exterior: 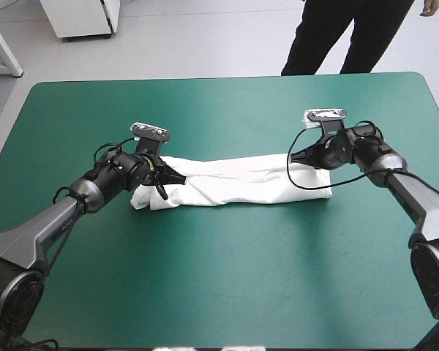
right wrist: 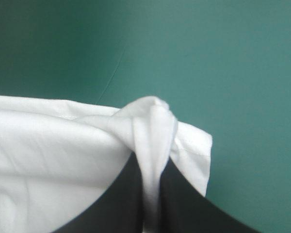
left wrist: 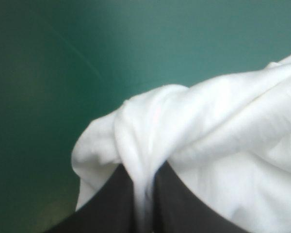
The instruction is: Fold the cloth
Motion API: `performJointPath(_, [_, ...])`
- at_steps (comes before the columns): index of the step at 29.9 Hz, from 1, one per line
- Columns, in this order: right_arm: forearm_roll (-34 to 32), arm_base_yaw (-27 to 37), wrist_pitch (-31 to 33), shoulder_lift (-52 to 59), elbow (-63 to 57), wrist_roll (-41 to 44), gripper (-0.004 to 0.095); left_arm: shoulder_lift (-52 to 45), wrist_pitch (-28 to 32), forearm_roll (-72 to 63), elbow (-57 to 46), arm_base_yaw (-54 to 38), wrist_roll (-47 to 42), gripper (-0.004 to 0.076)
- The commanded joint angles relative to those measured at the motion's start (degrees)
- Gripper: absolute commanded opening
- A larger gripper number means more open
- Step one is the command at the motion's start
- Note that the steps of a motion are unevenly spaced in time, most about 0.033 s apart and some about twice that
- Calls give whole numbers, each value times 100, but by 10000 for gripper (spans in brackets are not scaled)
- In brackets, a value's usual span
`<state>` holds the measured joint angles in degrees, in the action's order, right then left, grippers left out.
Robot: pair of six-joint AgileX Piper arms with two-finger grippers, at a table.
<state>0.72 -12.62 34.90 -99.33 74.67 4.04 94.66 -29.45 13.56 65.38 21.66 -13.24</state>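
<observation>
The T-shirt [exterior: 241, 184] is lying mid-table as a long band; its ends are being pinched by the left gripper [left wrist: 144, 182] and right gripper [right wrist: 153, 162]; both ends are just being let go.

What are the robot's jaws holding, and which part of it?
The T-shirt, a long folded strip. The left gripper has its jaws shut on a pinch of cloth at one end, the right gripper likewise at the other.

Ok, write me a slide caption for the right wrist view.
Right arm's jaws, nearly shut, pinch a bunched fold near a corner of the T-shirt, teal-green table beyond.
</observation>
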Motion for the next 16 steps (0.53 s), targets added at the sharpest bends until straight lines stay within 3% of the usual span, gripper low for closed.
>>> performJointPath(1, [25, 41, -169, 259, 209, -126, 201, -129, 284, -210, 186, 0, 245, 135])
performJointPath(5, [25, 41, -82, 271, 219, -141, 375, -91, 273, -397, 186, 0, 513, 286])
performJointPath(8, [25, 41, 19, 392, 218, -141, 431, -211, 219, -409, 195, 0, 526, 351])
performJointPath(16, [-189, 41, 324, 1247, 218, -141, 433, -1259, -593, -336, 195, 0, 526, 368])
